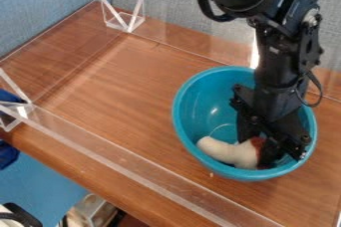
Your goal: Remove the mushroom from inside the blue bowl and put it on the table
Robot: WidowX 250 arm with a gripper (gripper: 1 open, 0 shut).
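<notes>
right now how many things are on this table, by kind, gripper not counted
blue bowl: 1
mushroom: 1, lying inside the bowl
clear acrylic wall corner brackets: 2 in view, one at the far corner, one at the left edge
Total: 4

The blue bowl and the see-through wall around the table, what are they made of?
The blue bowl looks like smooth, glossy plastic: its even turquoise inside catches soft shine. The see-through wall seems to be clear acrylic or similar plastic, since the wood shows through it and its edges glint pale. The table looks like brown wood, or a wood-grain print.
</notes>
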